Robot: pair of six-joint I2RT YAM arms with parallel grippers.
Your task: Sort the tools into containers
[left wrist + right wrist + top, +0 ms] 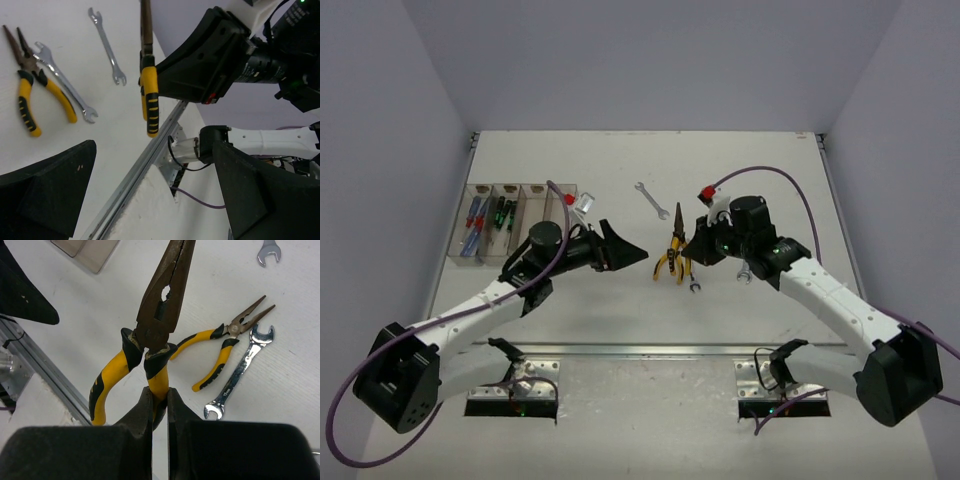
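the right pincer (159,396) is clenched on one handle of the big yellow-black pliers (161,310) and holds them above the tabletop (620,160); the other handle is free. below lie the smaller pliers (220,347), just beside a silver wrench (239,374). a second wrench (652,200) lies apart. the left pincer (625,245) is released, wide open, near the containers (533,200), where screwdrivers (472,220) lie in the two leftmost compartments.

Your white table (770,170) carries clear bins (533,197) at left; small pliers (231,330) just beside a wrench (239,375); a second wrench (652,200) lies apart.
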